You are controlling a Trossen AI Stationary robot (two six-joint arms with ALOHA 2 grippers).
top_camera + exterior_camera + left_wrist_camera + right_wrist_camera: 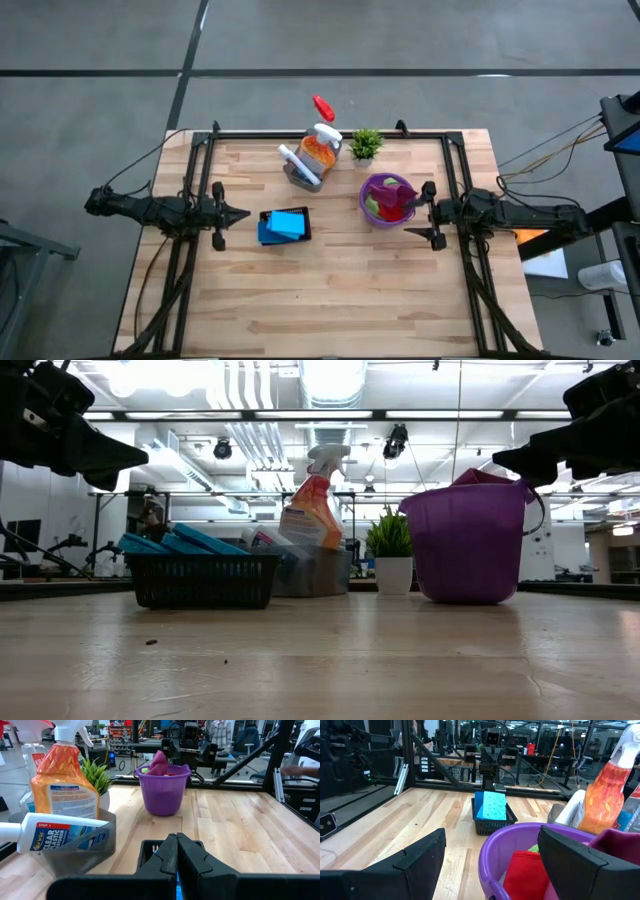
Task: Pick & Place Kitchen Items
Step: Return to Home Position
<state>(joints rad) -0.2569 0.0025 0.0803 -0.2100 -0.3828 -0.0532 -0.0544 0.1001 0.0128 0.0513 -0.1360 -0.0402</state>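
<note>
Several blue rectangular sponges [285, 224] fill the black mesh basket [205, 580], mid-counter [330, 290]. Left gripper [243, 214] just beside the basket, fingers pressed together. Right gripper [432, 213] fingers spread wide, beside the purple plastic bucket [467, 550] of cloths [392, 200]. Orange spray bottle [320, 148] and small green potted plant [366, 145] stand behind.

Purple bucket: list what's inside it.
Inside the purple bucket lie a red cloth, a magenta cloth and a sliver of green cloth. They cover the bottom, so anything beneath them cannot be seen.
</note>
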